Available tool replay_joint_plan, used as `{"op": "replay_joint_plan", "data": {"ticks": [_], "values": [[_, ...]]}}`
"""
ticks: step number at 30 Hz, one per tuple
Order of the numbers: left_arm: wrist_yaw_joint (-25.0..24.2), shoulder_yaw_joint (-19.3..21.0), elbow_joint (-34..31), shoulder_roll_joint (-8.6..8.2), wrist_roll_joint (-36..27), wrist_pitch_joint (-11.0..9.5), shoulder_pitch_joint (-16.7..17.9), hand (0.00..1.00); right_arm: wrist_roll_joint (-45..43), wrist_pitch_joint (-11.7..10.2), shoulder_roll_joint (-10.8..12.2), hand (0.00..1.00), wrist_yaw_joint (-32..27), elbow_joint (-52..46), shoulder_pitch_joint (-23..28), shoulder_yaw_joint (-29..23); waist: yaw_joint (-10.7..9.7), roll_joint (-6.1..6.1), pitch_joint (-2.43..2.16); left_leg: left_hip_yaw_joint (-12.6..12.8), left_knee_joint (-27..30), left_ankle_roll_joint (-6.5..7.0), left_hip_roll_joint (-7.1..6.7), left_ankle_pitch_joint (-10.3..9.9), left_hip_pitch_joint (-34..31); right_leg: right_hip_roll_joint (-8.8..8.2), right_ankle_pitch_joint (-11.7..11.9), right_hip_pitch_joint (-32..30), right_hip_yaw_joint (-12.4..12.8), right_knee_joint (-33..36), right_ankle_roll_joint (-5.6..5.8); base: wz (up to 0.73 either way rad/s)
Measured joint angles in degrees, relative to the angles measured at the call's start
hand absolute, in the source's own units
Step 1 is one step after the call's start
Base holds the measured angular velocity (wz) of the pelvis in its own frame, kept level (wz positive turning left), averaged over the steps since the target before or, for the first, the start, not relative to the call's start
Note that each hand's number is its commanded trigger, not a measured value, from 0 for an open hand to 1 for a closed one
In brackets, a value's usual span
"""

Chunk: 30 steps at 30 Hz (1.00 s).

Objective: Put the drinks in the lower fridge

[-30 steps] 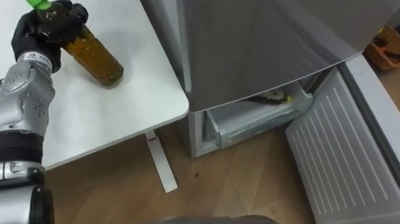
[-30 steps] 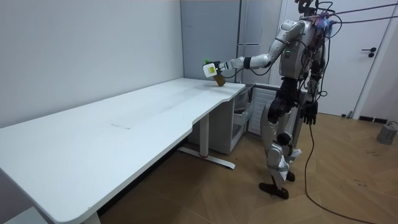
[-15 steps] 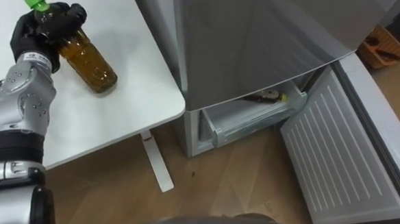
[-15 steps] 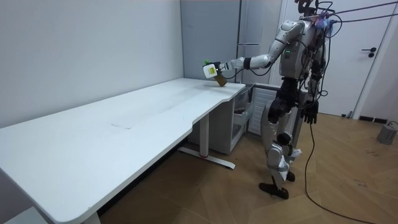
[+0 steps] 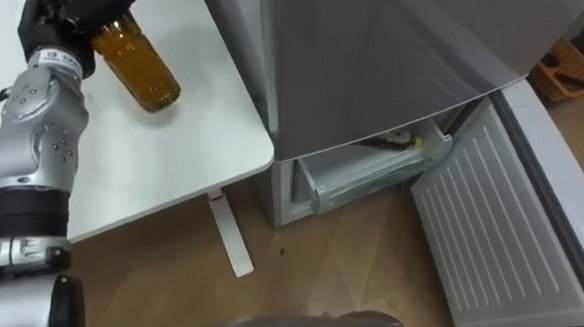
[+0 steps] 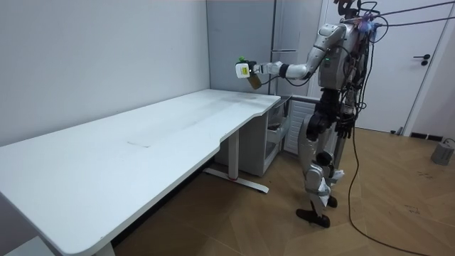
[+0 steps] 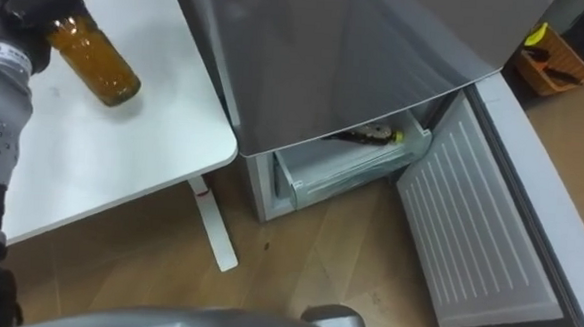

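Now that the left hand, fingers curled round the neck of the bottle, has raised it higher above the table, the carry to the open lower fridge likely follows.

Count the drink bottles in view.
2: an amber bottle in the left hand above the table, a dark bottle lying in the open lower fridge drawer; more may be hidden there.

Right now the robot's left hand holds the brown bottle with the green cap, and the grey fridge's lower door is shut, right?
Not quite: the grey fridge's lower door stands open, as the left eye view shows. The rest holds: the left hand grips the brown bottle with the green cap.
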Motion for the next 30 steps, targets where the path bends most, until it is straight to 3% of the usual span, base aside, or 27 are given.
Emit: {"op": "replay_joint_plan", "data": {"ticks": [5,8,11,19,25,30], "values": [[-1.9,-2.4,-9.2,-1.11,1.0,0.0,4.2,1.0,0.0,0.0,0.7,0.0,-0.5,0.1,-1.0,0.1,1.6,0.09,0.03,-0.6,0.0,0.0,0.04,0.0,0.0,-0.24,0.0,0.7,-1.7,-1.0,0.01,0.05],[-4.5,-3.0,-12.0,-2.65,1.9,0.0,5.7,1.0,0.0,0.0,0.7,0.0,-0.5,0.5,-1.1,0.8,2.7,0.3,0.12,-1.5,0.3,-0.02,0.04,0.0,-0.1,-0.27,0.0,0.9,-2.6,-1.0,0.01,0.12],[-5.5,-3.7,-13.9,-3.11,2.7,0.0,6.3,1.0,1.5,-0.4,0.7,0.0,-0.9,0.8,-2.2,1.9,2.8,0.69,0.16,-2.4,1.0,-0.05,0.06,0.1,-1.1,-0.64,0.0,1.0,-4.4,-1.0,0.01,0.24],[-9.0,-3.5,-21.7,-3.11,2.7,0.0,11.9,1.0,6.3,-0.8,0.6,0.0,-2.2,2.2,-4.0,2.2,4.7,1.22,-0.32,-3.7,2.1,-0.07,-0.47,0.2,-2.8,-0.79,0.0,1.4,-5.9,-1.9,0.0,0.13],[-11.1,-3.5,-27.2,-3.2,2.3,0.0,15.5,1.0,9.9,-0.9,0.6,0.0,-3.2,2.3,-4.7,2.6,6.1,1.18,-0.29,-5.0,3.1,-0.07,-0.68,0.2,-3.5,-0.98,0.0,2.1,-7.7,-2.1,0.02,0.18],[-12.4,-5.7,-27.5,-3.2,2.0,0.0,19.5,1.0,11.4,-1.3,0.2,0.0,-3.4,2.7,-7.2,5.2,6.4,0.66,0.03,-5.8,3.5,-0.06,-0.91,0.2,-3.1,-1.08,-0.1,3.0,-8.7,-2.8,0.1,0.11]]}}
